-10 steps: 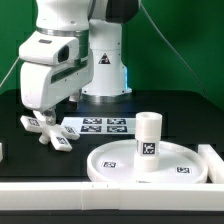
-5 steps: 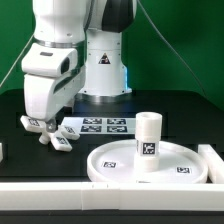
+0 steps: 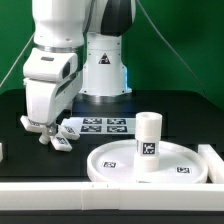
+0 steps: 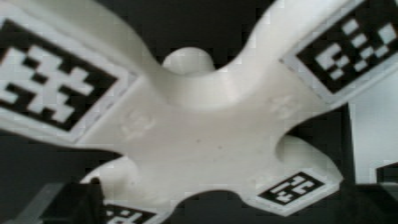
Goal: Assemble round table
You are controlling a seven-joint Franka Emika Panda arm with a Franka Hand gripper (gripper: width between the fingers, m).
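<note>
White plastic fills my wrist view: the cross-shaped piece point(image 4: 205, 115) lies flat on the black worktop point(image 3: 175, 115) right under me, tags facing up. My gripper point(image 3: 42, 126) hangs low over it on the exterior view's left, fingers spread wide and pinching nothing. I judge I am centred on the hub so the fingers can straddle it between the arms. The marker board point(image 3: 100, 126) lies just beside it. Nearer, toward the exterior view's right, the round disc point(image 3: 105, 168) sits rim up, close against the long white bar point(image 3: 60, 190), which I take to be a stop against sliding. The leg point(image 3: 148, 135) stands upright at the disc's middle.
</note>
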